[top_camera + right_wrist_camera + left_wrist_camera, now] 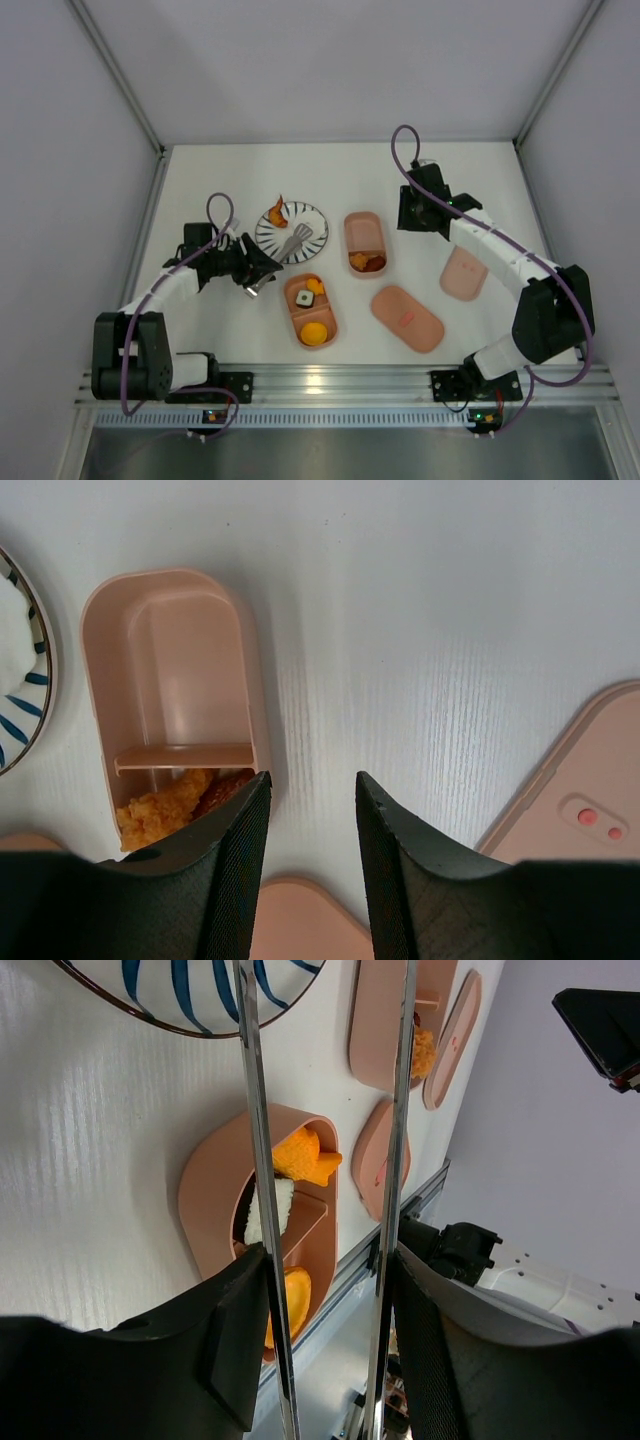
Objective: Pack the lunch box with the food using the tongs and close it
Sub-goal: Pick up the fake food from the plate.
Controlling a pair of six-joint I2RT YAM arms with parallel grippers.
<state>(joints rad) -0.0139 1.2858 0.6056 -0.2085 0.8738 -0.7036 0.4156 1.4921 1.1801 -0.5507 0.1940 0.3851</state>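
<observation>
Between left gripper [258, 275] jaws: tongs [296, 241] sat pinched, long axis toward plate [322, 222].
Food [278, 211]: lay on plate, left of tips, slightly beyond; left arm nearer.
Right gripper [312, 810]: hung spread, empty, over bare table right of tray.

Both pink trays [365, 232] hold food [314, 333]; lids [407, 318] lie beside; tongs [293, 243] spread.

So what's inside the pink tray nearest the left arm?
The tray holds an orange chunk, a rice roll and a round orange ball. Whatever lies beneath them is covered.
</observation>
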